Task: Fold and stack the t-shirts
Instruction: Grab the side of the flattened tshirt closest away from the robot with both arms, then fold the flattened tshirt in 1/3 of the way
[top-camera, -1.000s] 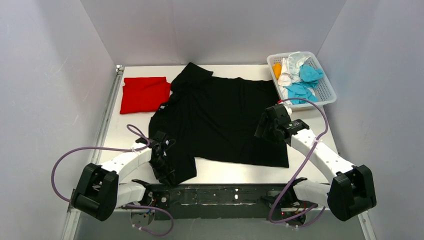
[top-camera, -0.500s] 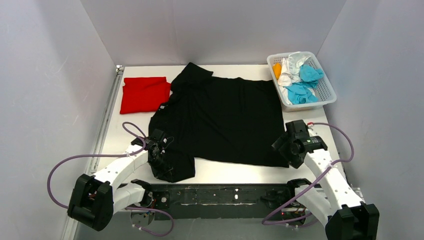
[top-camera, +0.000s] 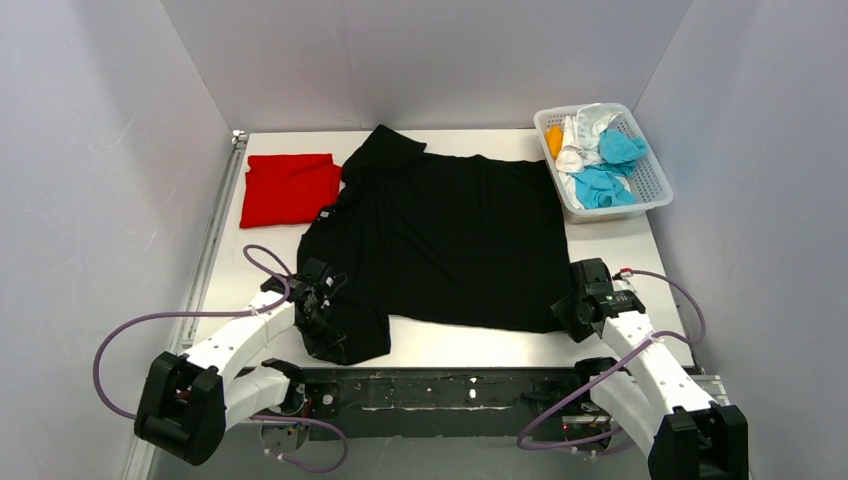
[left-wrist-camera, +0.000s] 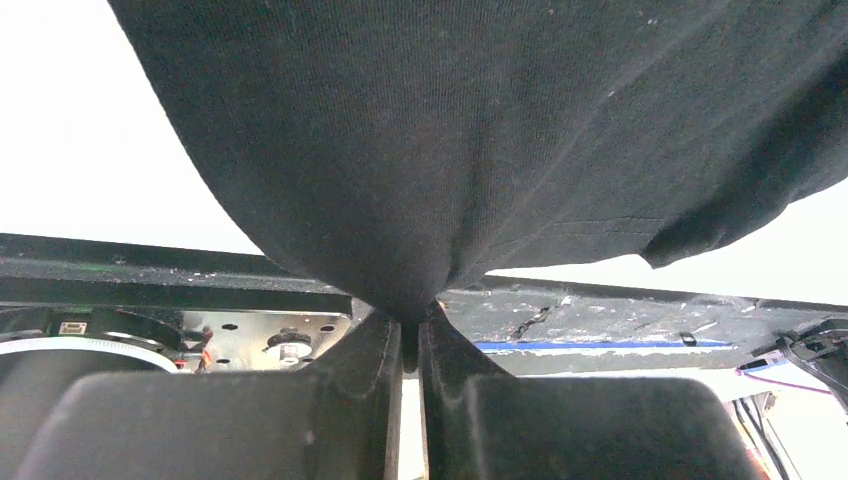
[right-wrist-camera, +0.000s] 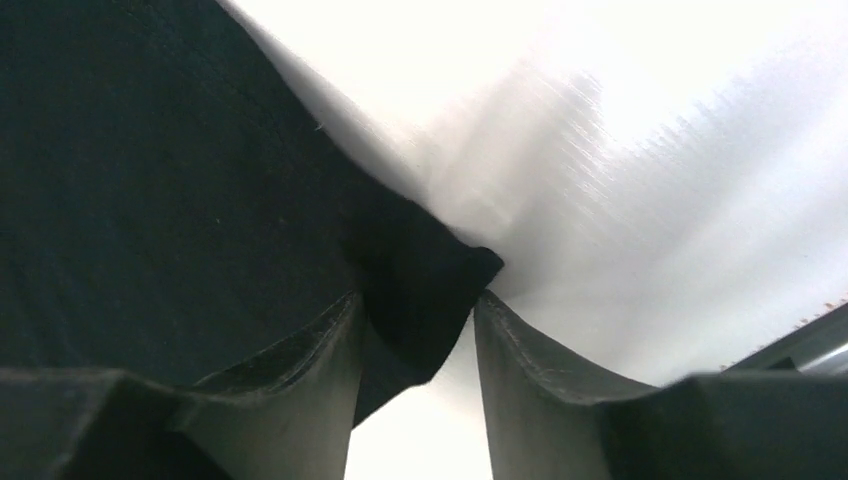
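Observation:
A large black t-shirt (top-camera: 440, 240) lies spread flat across the middle of the table. A folded red t-shirt (top-camera: 288, 188) lies at the far left. My left gripper (top-camera: 318, 318) is shut on the shirt's near-left sleeve. In the left wrist view the black cloth (left-wrist-camera: 480, 130) is pinched between the closed fingers of that gripper (left-wrist-camera: 410, 318). My right gripper (top-camera: 566, 316) is at the shirt's near-right corner. In the right wrist view it (right-wrist-camera: 415, 305) is open, and the corner of the black cloth (right-wrist-camera: 430, 280) sits between its fingers.
A white lattice basket (top-camera: 655, 185) stands at the far right, holding cyan (top-camera: 605, 180), white and orange shirts. The table's dark front rail (top-camera: 450, 390) runs between the arm bases. Grey walls close in on three sides.
My right arm has drawn back from the shirt's right middle to its near-right corner. My left gripper has kept its hold on the sleeve and barely moved.

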